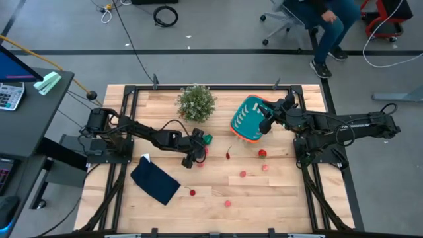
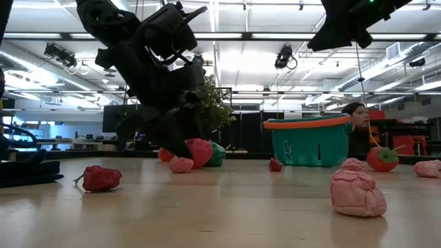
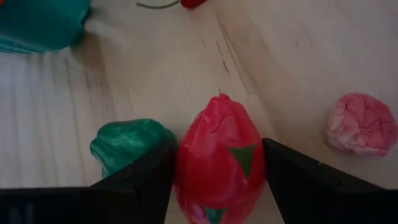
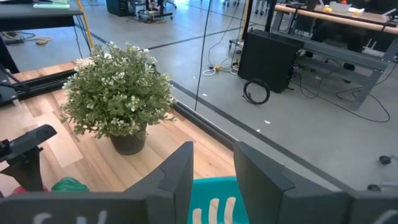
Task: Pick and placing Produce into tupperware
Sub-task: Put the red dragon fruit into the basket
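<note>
The left gripper [image 3: 217, 180] is down on the table with its fingers spread to either side of a red strawberry-shaped toy [image 3: 217, 158], not visibly clamped on it; a green toy [image 3: 127, 143] lies just beside it and a pink one [image 3: 362, 123] nearby. The toy looks small, light and soft with a smooth skin, so grip its widest middle with moderate force to avoid squeezing it out. The right gripper [image 4: 211, 171] is empty above the teal basket [image 1: 248, 119], which stands on the table.

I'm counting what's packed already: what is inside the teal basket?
Nothing shows inside the teal basket; it stands on the table, and the high view shows most of the interior.
</note>
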Action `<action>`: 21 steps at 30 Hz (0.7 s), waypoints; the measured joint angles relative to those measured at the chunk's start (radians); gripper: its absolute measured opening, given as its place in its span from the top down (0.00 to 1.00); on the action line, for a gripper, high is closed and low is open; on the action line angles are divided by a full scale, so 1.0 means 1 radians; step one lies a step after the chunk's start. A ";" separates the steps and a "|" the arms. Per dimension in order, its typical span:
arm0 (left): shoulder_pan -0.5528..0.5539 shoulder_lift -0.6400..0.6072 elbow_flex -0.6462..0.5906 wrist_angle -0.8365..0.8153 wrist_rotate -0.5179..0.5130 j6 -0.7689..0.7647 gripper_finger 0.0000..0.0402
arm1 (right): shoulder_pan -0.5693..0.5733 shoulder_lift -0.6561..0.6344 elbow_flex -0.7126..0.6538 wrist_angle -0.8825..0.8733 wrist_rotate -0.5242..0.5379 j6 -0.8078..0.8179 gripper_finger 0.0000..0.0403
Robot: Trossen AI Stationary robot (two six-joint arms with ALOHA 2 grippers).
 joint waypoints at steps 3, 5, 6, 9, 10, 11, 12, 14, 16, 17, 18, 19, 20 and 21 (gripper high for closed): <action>0.000 0.000 0.000 0.010 0.001 0.003 0.43 | 0.000 0.000 0.000 0.000 0.000 0.000 0.69; -0.002 -0.004 -0.001 0.010 0.001 -0.002 0.44 | 0.000 0.000 0.000 0.000 0.000 0.000 0.69; -0.006 -0.006 0.000 0.012 0.001 -0.007 0.44 | 0.000 0.000 0.000 0.000 0.000 0.000 0.69; -0.018 -0.018 -0.001 0.014 0.000 -0.012 0.44 | 0.000 0.000 0.000 0.000 0.000 0.000 0.69; -0.025 -0.023 -0.001 0.022 -0.002 -0.011 0.44 | 0.000 0.000 0.000 0.000 0.000 -0.001 0.69; -0.031 -0.026 0.004 0.025 -0.002 0.001 0.43 | 0.000 0.000 0.000 0.000 0.000 0.000 0.69; -0.037 -0.029 0.009 0.023 -0.002 0.006 0.43 | 0.000 0.000 0.000 0.000 0.000 -0.001 0.69; -0.049 -0.032 0.035 0.018 -0.015 0.022 0.42 | 0.000 0.000 0.000 0.000 0.000 -0.001 0.69; -0.058 -0.033 0.071 0.026 -0.035 0.050 0.42 | 0.000 0.000 0.000 0.000 0.000 0.000 0.69; -0.059 -0.033 0.091 0.026 -0.047 0.066 0.43 | 0.000 0.000 0.000 0.001 0.000 0.000 0.69; -0.059 -0.033 0.110 0.025 -0.059 0.085 0.43 | 0.000 0.000 0.000 0.001 0.000 0.000 0.69; -0.057 -0.033 0.130 0.023 -0.077 0.093 0.43 | 0.000 0.000 0.000 0.001 0.000 0.000 0.69; -0.055 -0.033 0.151 0.022 -0.097 0.099 0.43 | 0.000 0.000 0.000 0.001 0.000 0.000 0.69; -0.050 -0.033 0.173 0.024 -0.121 0.101 0.43 | 0.000 0.000 0.000 0.001 0.000 0.000 0.69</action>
